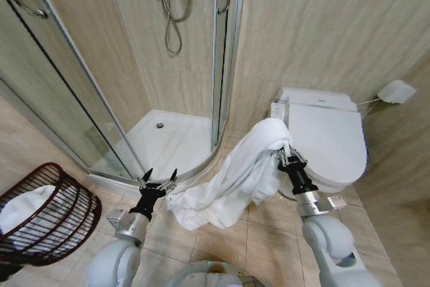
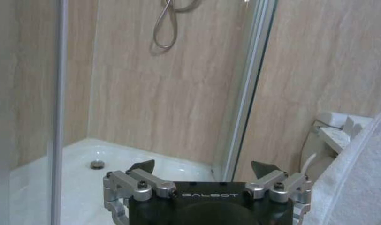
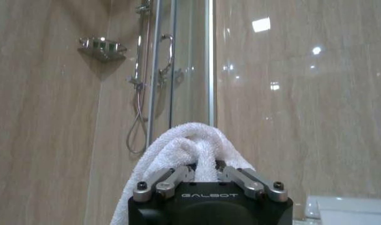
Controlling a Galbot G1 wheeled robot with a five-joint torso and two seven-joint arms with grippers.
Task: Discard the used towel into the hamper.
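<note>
Bathroom, beige tile walls and floor; using the toilet [image 1: 326, 136] as reference. Glass shower stall [image 1: 168, 132] sits to its left, shower hose hanging inside.

Right gripper [image 1: 287, 157] is up just in front of the toilet lid's left edge, fingers pinched tight on a fold of the white towel [image 1: 232, 179]. The right wrist view confirms it: a bunched ridge of terry stands up out of the nearly closed jaws. Grip is near one end, so the rest of the cloth drapes down and left from the toilet, with the lower hem apparently reaching the floor tiles between the two arms. High pinch makes sense: gets most of the length off the ground before carrying.

Left gripper [image 1: 158, 183] sits low, well left of the toilet at the shower threshold, fingers spread wide, holding nothing. Towel's trailing edge is just beside it, can't tell if touching. Could be placed there to catch the loose end, but that's a guess.

Hamper [image 1: 47, 216], reddish-brown wire basket, is far left of the toilet, past the shower corner, tilted toward the robot with something white already inside.

Judgement: towel is picked, not delivered. Hamper is well apart from the load; trailing hem is the snag risk.
</note>
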